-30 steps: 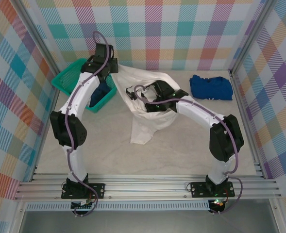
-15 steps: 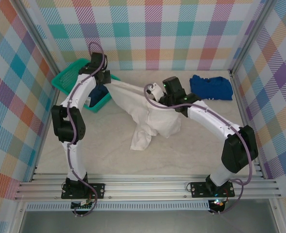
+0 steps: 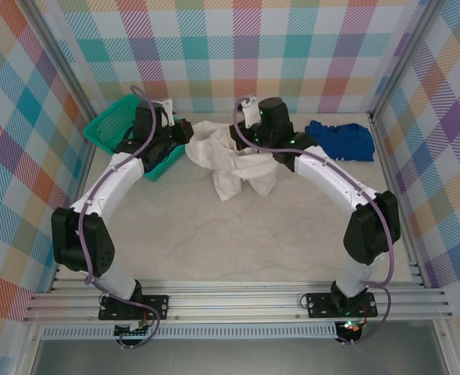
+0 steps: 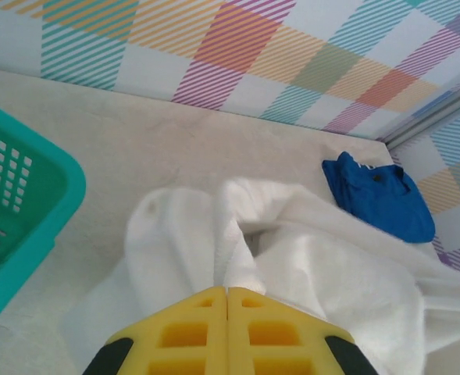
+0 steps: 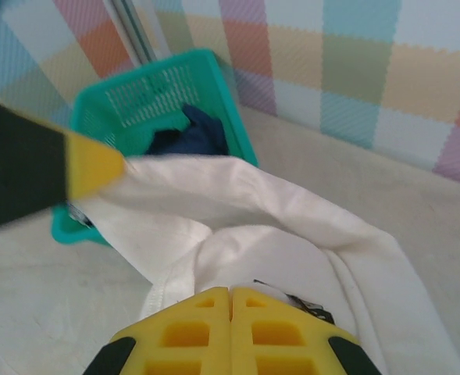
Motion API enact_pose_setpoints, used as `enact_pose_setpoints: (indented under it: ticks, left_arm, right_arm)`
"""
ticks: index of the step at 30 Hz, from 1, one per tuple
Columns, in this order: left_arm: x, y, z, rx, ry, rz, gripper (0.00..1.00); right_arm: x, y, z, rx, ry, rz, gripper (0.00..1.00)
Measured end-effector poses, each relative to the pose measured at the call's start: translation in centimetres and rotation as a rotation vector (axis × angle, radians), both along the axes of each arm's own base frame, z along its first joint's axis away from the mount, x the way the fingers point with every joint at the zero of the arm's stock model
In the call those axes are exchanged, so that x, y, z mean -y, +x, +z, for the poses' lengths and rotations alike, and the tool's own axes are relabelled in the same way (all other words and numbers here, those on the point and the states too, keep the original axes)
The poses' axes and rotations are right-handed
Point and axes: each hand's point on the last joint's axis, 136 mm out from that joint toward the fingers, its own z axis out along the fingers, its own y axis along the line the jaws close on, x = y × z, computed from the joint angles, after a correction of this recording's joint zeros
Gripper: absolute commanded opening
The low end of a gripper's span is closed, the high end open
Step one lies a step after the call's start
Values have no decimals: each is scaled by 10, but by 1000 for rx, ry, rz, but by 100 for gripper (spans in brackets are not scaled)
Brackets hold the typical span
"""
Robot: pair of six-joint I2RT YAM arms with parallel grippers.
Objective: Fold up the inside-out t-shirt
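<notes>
The inside-out t-shirt (image 3: pixel 231 162) is white and bunched, hanging near the back middle of the table with its lower end touching the tabletop. My left gripper (image 3: pixel 182 134) is shut on its left part; in the left wrist view the yellow fingertips (image 4: pixel 228 291) pinch a fold of the t-shirt (image 4: pixel 308 258). My right gripper (image 3: pixel 243 143) is shut on the right part. The right wrist view shows the gripper (image 5: pixel 230 291) closed on the t-shirt (image 5: pixel 276 258) beside a small label, with the left gripper's finger (image 5: pixel 89 166) at the cloth's far end.
A teal basket (image 3: pixel 108 125) with a dark navy garment (image 5: pixel 196 133) stands at the back left, close to my left arm. A folded bright blue shirt (image 3: pixel 339 141) lies at the back right. Plaid walls enclose the table (image 3: pixel 237 242) on three sides.
My right gripper carried the t-shirt toward the back wall and both grippers came closer together. The cloth, earlier stretched and trailing toward the table's middle, now hangs bunched between them.
</notes>
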Motion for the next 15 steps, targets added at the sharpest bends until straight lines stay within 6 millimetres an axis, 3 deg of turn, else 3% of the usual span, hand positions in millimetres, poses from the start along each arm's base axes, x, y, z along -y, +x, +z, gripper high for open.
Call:
enact_pose_setpoints:
  ticks: [4,8,12,13,15]
  left_arm:
    - [3,-13,-46,-91,22,8,0]
    - [15,-42,-113,-232,83,-16,0]
    - [19,-67,-160,-326,137,-34,0]
    - [19,-71,-164,-334,144,-34,4]
    - [17,-73,-166,-322,151,-26,24]
  right_arm:
    - [4,-9,39,37,110,48,0]
    - [29,-21,95,110,254,77,0]
    - [51,-34,141,206,362,99,0]
    - [52,-37,146,220,375,110,0]
    - [49,-43,147,231,394,144,0]
